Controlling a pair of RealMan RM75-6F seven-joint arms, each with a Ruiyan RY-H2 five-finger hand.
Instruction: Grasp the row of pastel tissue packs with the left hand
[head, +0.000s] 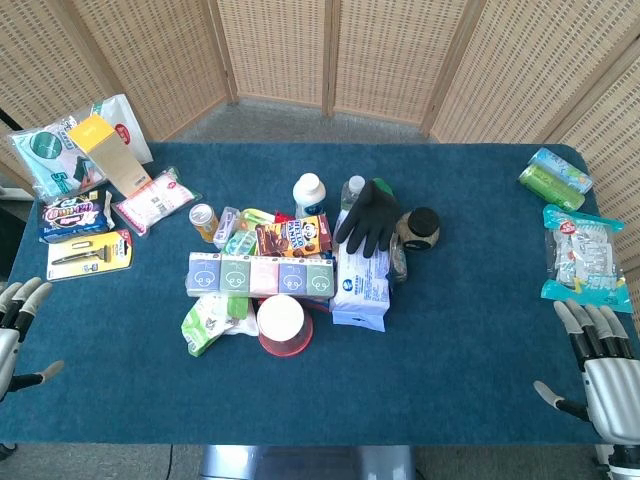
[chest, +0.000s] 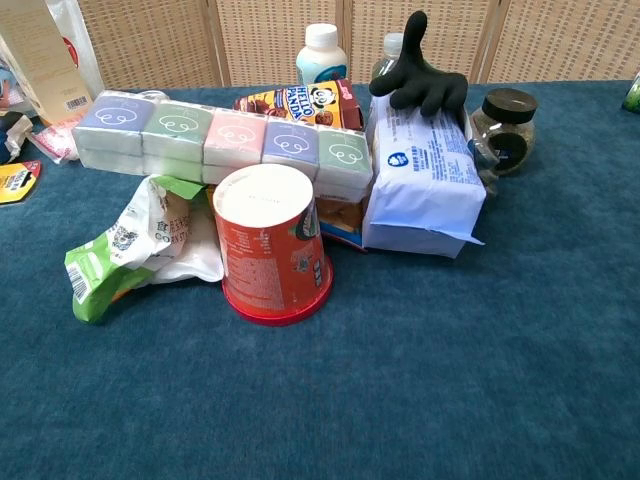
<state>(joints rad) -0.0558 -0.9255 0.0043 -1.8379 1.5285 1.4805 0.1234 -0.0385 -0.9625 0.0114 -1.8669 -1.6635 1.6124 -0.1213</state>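
The row of pastel tissue packs (head: 260, 275) lies across the middle of the blue table, on top of other items; the chest view shows the tissue packs (chest: 222, 137) behind a red cup. My left hand (head: 18, 330) hangs at the table's near left edge, far from the packs, its fingers apart and holding nothing. At the near right corner my right hand (head: 598, 365) also holds nothing, with its fingers spread. Neither hand appears in the chest view.
An upturned red cup (chest: 271, 245) and a green-white pouch (chest: 135, 245) sit just in front of the packs. A white-blue bag (chest: 420, 170) with a black glove (chest: 418, 80) on it lies to their right. Snacks, bottles and a jar (chest: 505, 125) crowd behind; more packets line both table ends.
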